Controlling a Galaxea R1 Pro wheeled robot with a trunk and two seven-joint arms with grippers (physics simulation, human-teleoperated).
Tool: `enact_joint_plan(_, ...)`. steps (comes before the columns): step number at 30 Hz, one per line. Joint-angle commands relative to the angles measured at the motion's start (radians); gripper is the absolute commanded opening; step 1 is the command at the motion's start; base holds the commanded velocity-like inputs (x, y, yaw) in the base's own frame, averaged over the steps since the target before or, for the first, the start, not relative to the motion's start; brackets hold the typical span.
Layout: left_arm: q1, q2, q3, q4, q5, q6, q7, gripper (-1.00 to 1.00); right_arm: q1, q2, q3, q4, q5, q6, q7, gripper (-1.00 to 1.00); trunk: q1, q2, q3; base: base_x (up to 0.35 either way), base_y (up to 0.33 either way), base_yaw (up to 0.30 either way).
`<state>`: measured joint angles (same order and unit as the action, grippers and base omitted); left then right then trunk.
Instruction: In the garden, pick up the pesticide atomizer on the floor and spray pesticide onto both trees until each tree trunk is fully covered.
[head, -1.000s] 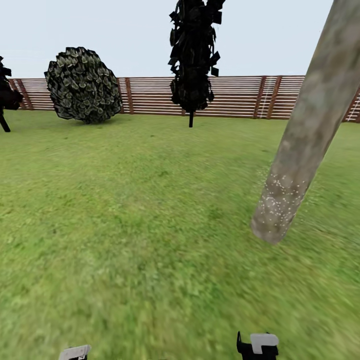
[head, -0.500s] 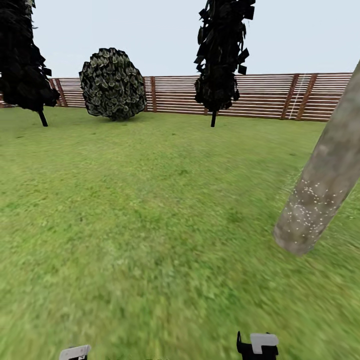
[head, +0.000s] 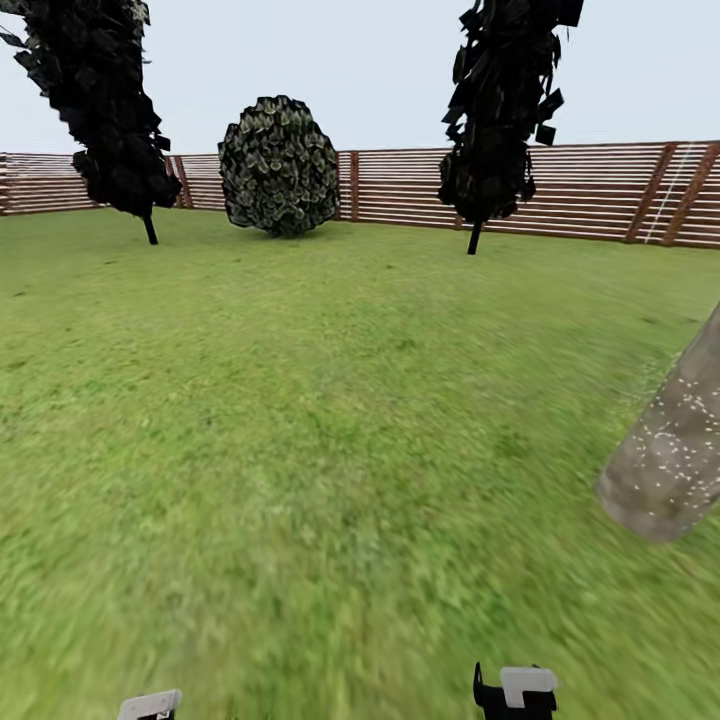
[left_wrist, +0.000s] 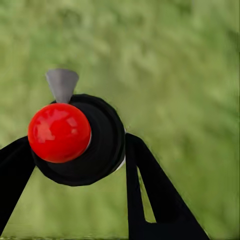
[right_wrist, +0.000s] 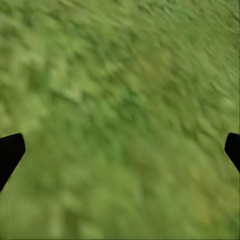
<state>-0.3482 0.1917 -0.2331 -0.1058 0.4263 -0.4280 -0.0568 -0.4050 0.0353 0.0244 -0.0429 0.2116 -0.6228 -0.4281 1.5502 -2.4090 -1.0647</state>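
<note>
While the head camera looks across the lawn (head: 300, 400):
Left gripper (left_wrist: 75, 155): closed around the pesticide atomizer (left_wrist: 75, 135), black body, red knob.
Right gripper (right_wrist: 120, 150): spread wide, holding nothing, above grass.
Tree trunk (head: 670, 450): far right, flecked with white pesticide (head: 668, 462).
</note>
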Motion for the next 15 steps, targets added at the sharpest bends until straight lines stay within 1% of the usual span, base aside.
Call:
enact_joint_plan(1, 0.0, 0.0, 0.001, 0.0, 0.0, 0.0, 0.0, -1.0, 0.0, 0.0, 0.0, 0.0, 0.0, 0.0, 0.0, 1.0, 0.0, 0.0, 0.0, 0.0, 0.0, 0.284)
enact_joint_plan(15, 0.0, 0.0, 0.001, 0.0, 0.0, 0.0, 0.0, -1.0, 0.0, 0.0, 0.0, 0.001, 0.0, 0.0, -0.001, 1.0, 0.0, 0.0, -0.003, 0.0, 0.0, 0.284)
